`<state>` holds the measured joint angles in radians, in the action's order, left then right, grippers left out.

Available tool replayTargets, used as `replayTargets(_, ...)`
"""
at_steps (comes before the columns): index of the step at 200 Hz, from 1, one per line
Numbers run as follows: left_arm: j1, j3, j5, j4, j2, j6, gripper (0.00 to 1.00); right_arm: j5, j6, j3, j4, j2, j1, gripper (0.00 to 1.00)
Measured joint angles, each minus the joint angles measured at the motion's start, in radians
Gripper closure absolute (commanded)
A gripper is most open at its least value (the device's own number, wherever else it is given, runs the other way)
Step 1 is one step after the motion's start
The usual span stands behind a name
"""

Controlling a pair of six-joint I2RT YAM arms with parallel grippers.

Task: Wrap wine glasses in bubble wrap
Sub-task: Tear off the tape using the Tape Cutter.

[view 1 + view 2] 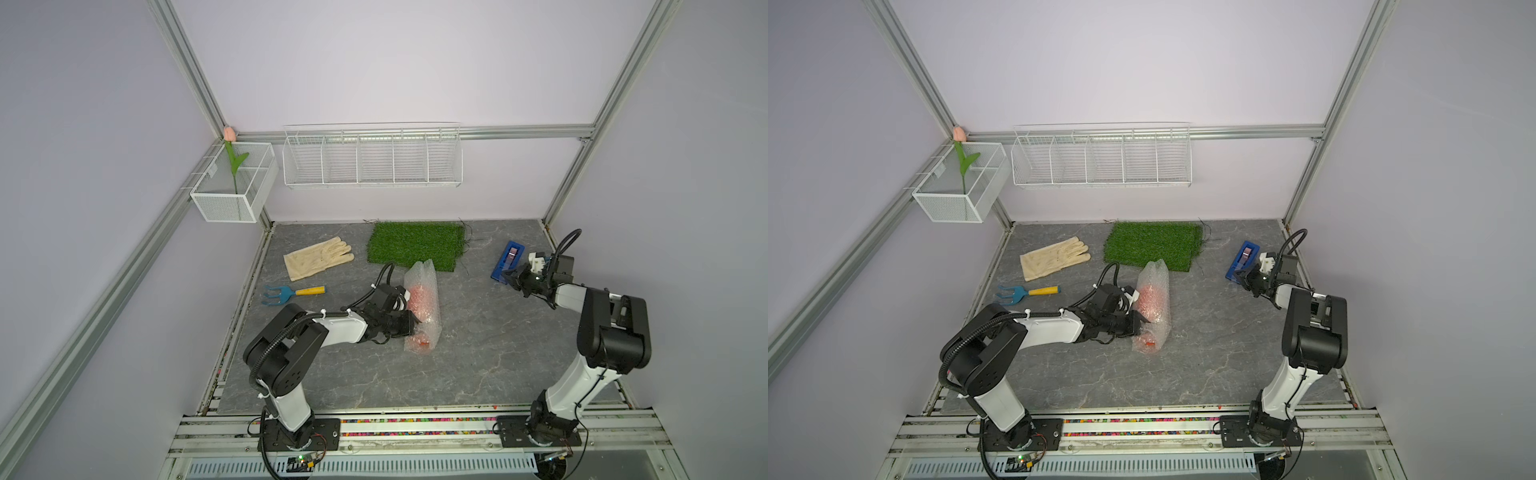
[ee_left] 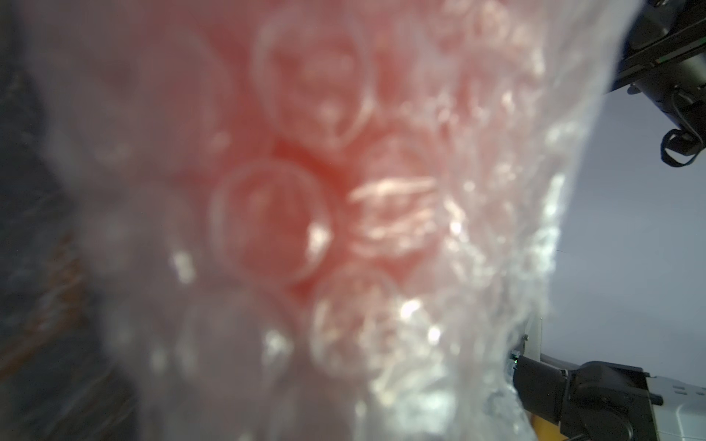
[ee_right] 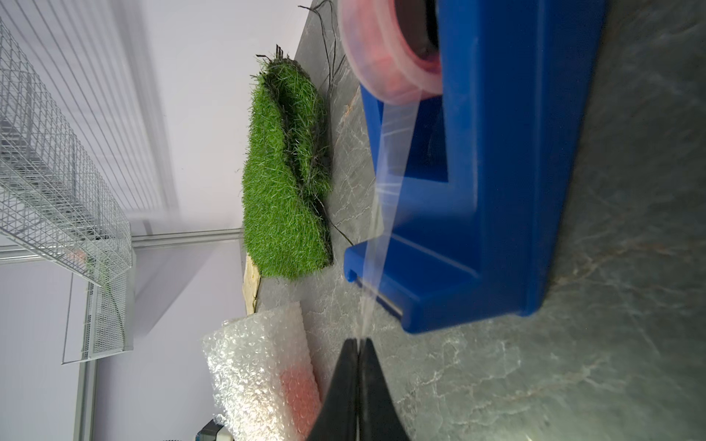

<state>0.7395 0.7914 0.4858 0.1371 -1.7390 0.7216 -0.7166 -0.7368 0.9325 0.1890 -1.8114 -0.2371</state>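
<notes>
Wrapping itself looks done. The red-orange plastic goblet (image 1: 419,300) lies on its side inside a rolled tube of clear bubble wrap sheet (image 1: 423,272), covered all round, its colour showing only thru the film. The roll sits approx. mid-desk on the grey stone-look desk (image 1: 478,340), long axis running near-to-far. Its far end is at the near edge of the green turf mat (image 1: 415,245); touching or not, can't tell.

Left to do, prob.: seal it. No tape is visible on the roll.

The right pincer (image 3: 359,343), at the far right of the desk, is closed on the free end of a clear tape strip (image 3: 386,198) drawn out of the blue plastic tape dispenser (image 3: 496,191). The strip runs unbroken from reel to tips, i.e. not cut. The wrapped goblet is well apart from this pincer, to its left.

The left pincer (image 1: 412,322) is against the roll's left side, at its nearer half, w/ one finger over the film, prob. pinning the loose flap. Whether its jaws are open or clamped on film, can't tell: the top views are too small & the wrist view is filled w/ blurred bubbles.
</notes>
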Motion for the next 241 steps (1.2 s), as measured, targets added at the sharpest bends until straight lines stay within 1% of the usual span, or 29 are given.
replayTargets(36,0.000,-0.001,-0.003,0.000,0.000,0.000,0.74,0.010,0.002,0.000,0.023,-0.037,0.000,0.93)
replayTargets(82,0.000,-0.003,-0.003,0.001,0.000,0.000,0.74,0.045,0.039,0.007,0.005,-0.039,-0.001,0.93)
replayTargets(118,0.000,-0.003,-0.006,0.001,0.000,0.000,0.73,0.093,0.090,0.023,-0.044,-0.039,-0.001,0.93)
replayTargets(150,0.000,-0.003,-0.006,0.000,0.000,0.000,0.73,0.166,0.122,0.019,-0.167,-0.050,-0.005,0.93)
replayTargets(182,0.000,-0.003,-0.006,-0.001,0.000,0.000,0.73,0.150,0.140,0.008,-0.183,-0.045,-0.006,0.93)
replayTargets(202,0.000,-0.003,-0.007,-0.005,0.000,0.000,0.73,0.100,0.156,-0.017,-0.180,0.020,0.004,0.93)
replayTargets(223,0.000,-0.002,-0.008,-0.007,0.000,-0.001,0.73,0.022,0.188,-0.021,-0.174,0.168,0.044,0.93)
replayTargets(241,0.000,-0.002,-0.008,-0.008,0.000,-0.001,0.73,-0.036,0.247,-0.007,-0.185,0.302,0.114,0.93)
